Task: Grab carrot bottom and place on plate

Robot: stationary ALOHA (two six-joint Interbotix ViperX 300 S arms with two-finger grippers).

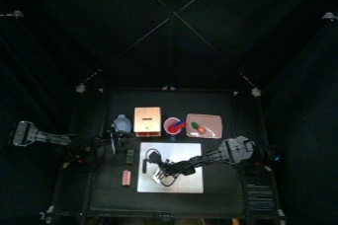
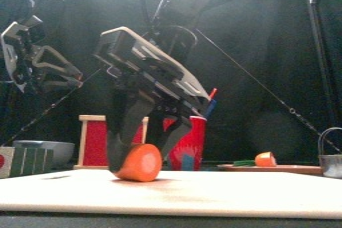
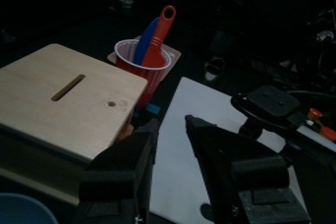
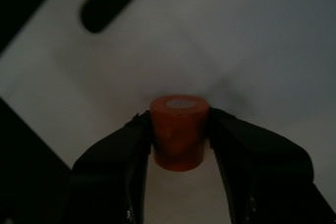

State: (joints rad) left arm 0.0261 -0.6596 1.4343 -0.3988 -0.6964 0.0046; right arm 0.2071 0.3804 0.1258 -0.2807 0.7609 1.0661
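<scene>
The carrot bottom (image 4: 179, 130) is a stubby orange-red piece lying on its side on the white cutting board (image 4: 250, 61). My right gripper (image 4: 179, 147) is shut on it, one jaw on each side. In the front view the carrot bottom (image 2: 140, 162) touches or sits just above the board (image 2: 201, 192) under the right gripper (image 2: 150, 132). In the top view this gripper (image 1: 158, 164) is over the board's left part. The pink plate (image 1: 216, 118) lies behind the board to the right and holds a small red and green piece (image 2: 265, 159). My left gripper (image 3: 168, 154) rests open and empty at the left.
A tan box (image 1: 148, 118) and a red cup (image 1: 173, 125) with utensils stand behind the board, left of the plate. A light pink block (image 1: 126, 178) lies left of the board. The left arm (image 2: 34, 57) hangs at the left.
</scene>
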